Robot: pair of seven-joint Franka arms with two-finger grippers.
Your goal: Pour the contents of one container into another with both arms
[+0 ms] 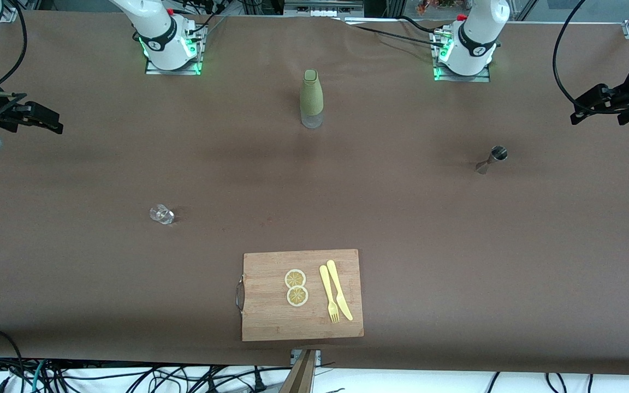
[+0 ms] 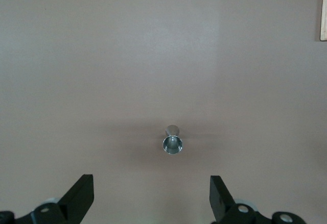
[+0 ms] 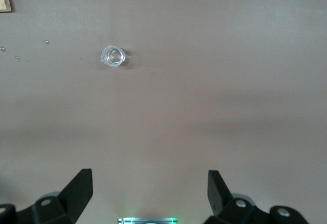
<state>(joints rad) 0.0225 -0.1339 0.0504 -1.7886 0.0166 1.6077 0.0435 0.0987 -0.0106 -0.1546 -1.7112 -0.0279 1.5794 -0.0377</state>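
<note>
Brown table, nothing begun: left gripper (image 2: 152, 199) and right gripper (image 3: 150, 193) hang spread and empty (both waiting); jigger (image 1: 493, 159) and glass (image 1: 161, 214) untouched.

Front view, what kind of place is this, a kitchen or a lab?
Most likely a robotics lab set up as a mock bar or kitchen: two bolted-down arms, the left arm and right arm, loose cables along the table edge, and props such as a bottle and cutting board.

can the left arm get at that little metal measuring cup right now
Probably yes. The metal measuring cup stands alone on bare table toward the left arm's end, nothing beside it, and the left gripper hangs over that end with jaws open.
</note>
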